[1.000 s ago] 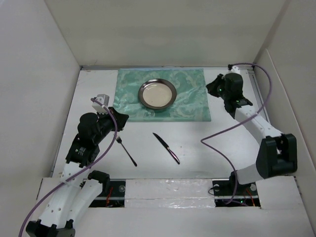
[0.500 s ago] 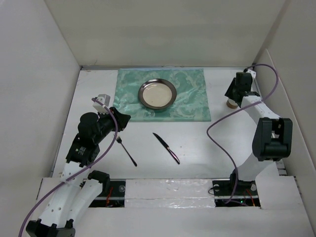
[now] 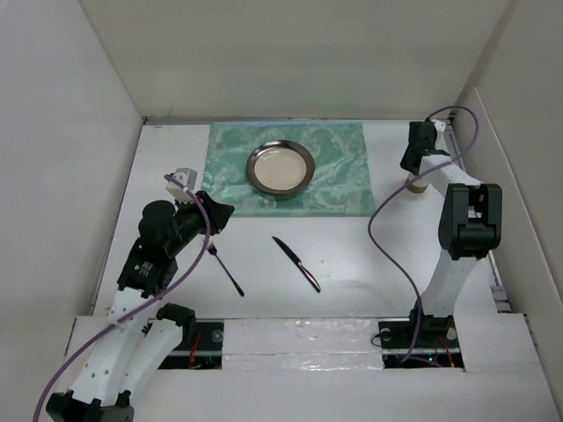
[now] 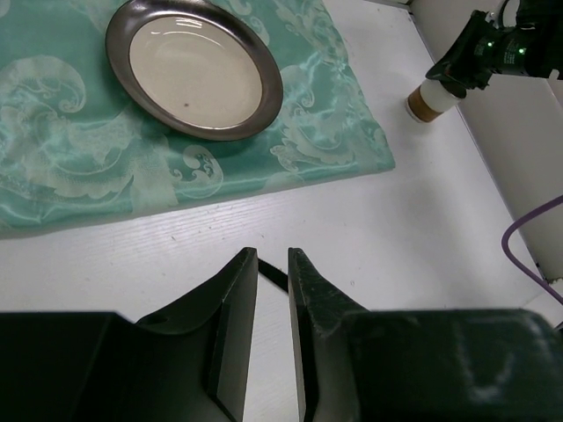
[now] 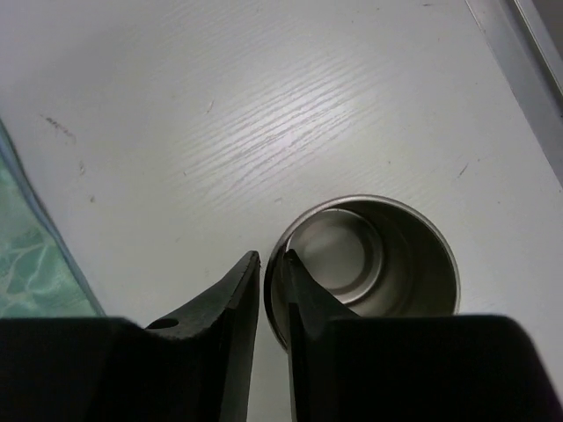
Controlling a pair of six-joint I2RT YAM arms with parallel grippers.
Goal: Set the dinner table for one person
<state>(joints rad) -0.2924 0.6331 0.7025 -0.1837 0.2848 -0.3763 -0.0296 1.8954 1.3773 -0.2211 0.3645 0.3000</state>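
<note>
On the white dinner table [image 3: 369, 255] lies a green marbled placemat [image 3: 343, 180] with a round metal plate [image 3: 280, 167] on it. A fork [image 3: 227, 268] and a dark knife [image 3: 296, 263] lie on the bare table in front of the mat. A small metal cup [image 3: 413, 184] stands upright right of the mat. My right gripper [image 3: 412, 167] is on it: in the right wrist view one finger is inside the cup [image 5: 369, 255] and one outside, closed on its left wall [image 5: 273, 257]. My left gripper [image 4: 273, 255] hovers narrowly open and empty to the left of the knife.
White upright panels close the table at the left, back and right. A metal rail [image 5: 528, 35] runs along the right edge close to the cup. The left wrist view shows the plate [image 4: 193, 66], the placemat [image 4: 53, 158] and the cup [image 4: 428, 101].
My right arm swung right from the mat's corner to the cup and now stands over it with its fingers astride the rim. The left arm has not moved.
</note>
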